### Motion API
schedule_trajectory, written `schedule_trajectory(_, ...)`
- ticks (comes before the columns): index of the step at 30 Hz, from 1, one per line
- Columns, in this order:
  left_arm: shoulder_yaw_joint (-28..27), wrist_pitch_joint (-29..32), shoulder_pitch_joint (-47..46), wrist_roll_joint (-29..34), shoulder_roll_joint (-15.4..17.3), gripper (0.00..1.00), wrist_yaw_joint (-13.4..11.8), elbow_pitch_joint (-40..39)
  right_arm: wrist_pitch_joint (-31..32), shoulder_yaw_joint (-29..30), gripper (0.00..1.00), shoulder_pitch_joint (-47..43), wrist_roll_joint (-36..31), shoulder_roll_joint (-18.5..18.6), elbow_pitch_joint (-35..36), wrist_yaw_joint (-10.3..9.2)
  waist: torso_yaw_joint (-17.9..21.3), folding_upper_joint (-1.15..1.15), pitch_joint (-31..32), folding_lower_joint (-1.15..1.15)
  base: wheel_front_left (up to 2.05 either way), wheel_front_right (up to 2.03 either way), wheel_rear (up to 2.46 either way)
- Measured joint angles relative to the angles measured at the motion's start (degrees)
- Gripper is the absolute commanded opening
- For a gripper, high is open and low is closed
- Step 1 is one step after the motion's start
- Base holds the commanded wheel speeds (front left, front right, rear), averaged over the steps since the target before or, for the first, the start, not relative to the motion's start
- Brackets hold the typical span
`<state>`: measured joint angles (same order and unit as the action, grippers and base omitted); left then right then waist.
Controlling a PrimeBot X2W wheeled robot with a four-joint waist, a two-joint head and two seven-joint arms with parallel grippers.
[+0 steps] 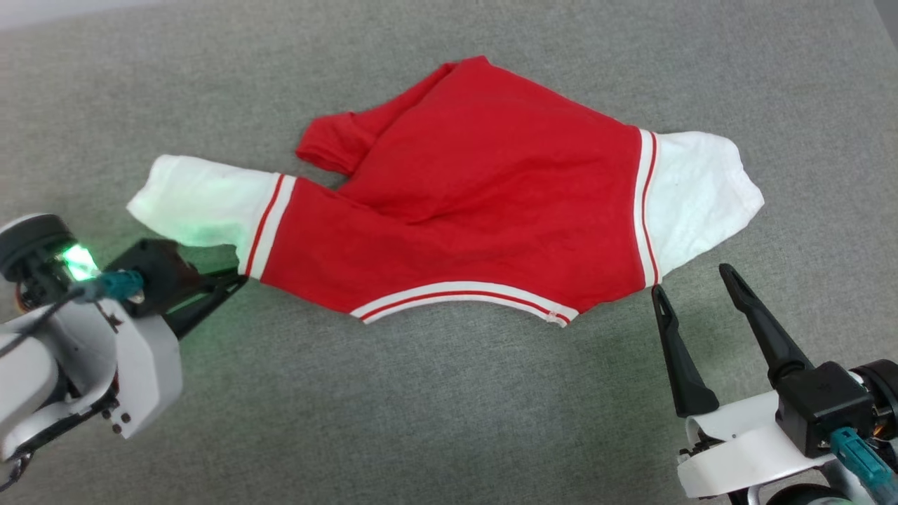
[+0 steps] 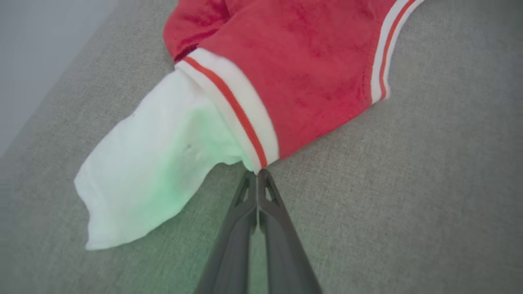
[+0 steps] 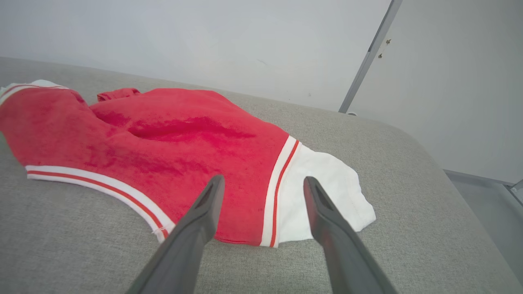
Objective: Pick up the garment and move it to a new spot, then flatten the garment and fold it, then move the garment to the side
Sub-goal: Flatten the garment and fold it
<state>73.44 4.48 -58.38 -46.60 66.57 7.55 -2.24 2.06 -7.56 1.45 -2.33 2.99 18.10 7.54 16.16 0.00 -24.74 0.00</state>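
Pinching garment [image 2: 310, 81] sleeve-seam corner, left gripper [image 2: 259, 173]; right gripper [image 3: 263, 179] spread beside opposite sleeve.

red garment [image 1: 484, 189], white sleeves [image 1: 694, 189], grey surface [image 1: 449, 407]

A bare, plain indoor workroom, most likely a lab or test space. Beneath the right gripper [image 3: 263, 183] spreads a grey woven padded surface [image 3: 408, 171] with a rounded edge. Beyond its fingertips rises a blank pale wall [image 3: 184, 36] – unadorned but for one thin metal strip [image 3: 369, 57] running up it.
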Motion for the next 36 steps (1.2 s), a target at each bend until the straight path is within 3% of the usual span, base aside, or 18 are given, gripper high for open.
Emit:
schedule_trajectory(5, 0.0, -0.4, 0.3, -1.4, 1.2, 0.00, 0.0, -1.3, 3.5, -0.9, 1.00, 0.1, -2.3, 0.3, -1.7, 0.00, -0.9, 0.00, 0.9, 0.00, 0.00, 0.00, 0.00)
schedule_trajectory(9, 0.0, -0.1, 1.2, -1.9, 2.2, 0.00, 0.0, -2.3, 8.6, -2.9, 1.00, 1.1, -2.8, 3.8, -2.9, 0.00, -1.7, 0.00, 1.1, 0.00, 0.00, 0.00, 0.00)
schedule_trajectory(22, 0.0, 1.0, 1.2, -1.1, 0.8, 0.00, 0.0, -4.2, 34.2, -11.7, 1.00, 15.4, 4.5, 22.2, -5.3, 0.00, -4.1, 0.00, -1.4, 0.00, 0.00, 0.00, 0.00)
schedule_trajectory(30, 0.0, 0.3, 0.6, -0.3, 0.5, 0.00, 0.0, -4.5, 43.0, -13.2, 1.00, 20.4, 11.9, 22.4, -8.6, -0.01, -5.5, 0.00, -3.6, 0.00, 0.00, 0.00, 0.00)
schedule_trajectory(31, 0.0, 0.3, 0.5, -0.3, 0.4, 0.00, 0.0, -4.5, 43.1, -13.1, 0.87, 20.6, 12.1, 22.4, -8.6, -0.01, -5.7, 0.00, -3.8, 0.00, 0.00, 0.00, 0.00)
schedule_trajectory(32, 0.0, 0.0, 0.3, -0.4, 0.3, 0.00, 0.0, -4.4, 43.1, -13.0, 0.45, 20.6, 12.4, 22.4, -8.7, -0.02, -5.9, 0.00, -3.9, 0.00, 0.00, 0.00, 0.00)
schedule_trajectory(33, 0.0, -0.2, 0.1, -0.8, 0.2, 0.00, 0.0, -4.3, 43.1, -13.0, 0.19, 20.7, 12.4, 22.4, -8.8, -0.02, -6.0, 0.00, -4.0, 0.00, 0.00, 0.00, 0.00)
schedule_trajectory(34, 0.0, -0.5, 0.0, -1.1, 0.0, 0.00, 0.0, -4.0, 43.0, -12.9, 0.00, 20.8, 12.5, 22.4, -8.7, -0.02, -6.1, 0.00, -4.0, 0.00, 0.00, 0.00, 0.00)
schedule_trajectory(36, 0.0, -1.6, -0.1, -2.7, -0.3, 0.00, 0.0, -3.5, 41.4, -12.4, 0.00, 21.0, 13.0, 21.9, -8.5, -0.02, -6.3, 0.00, -3.9, 0.00, 0.00, 0.00, 0.00)
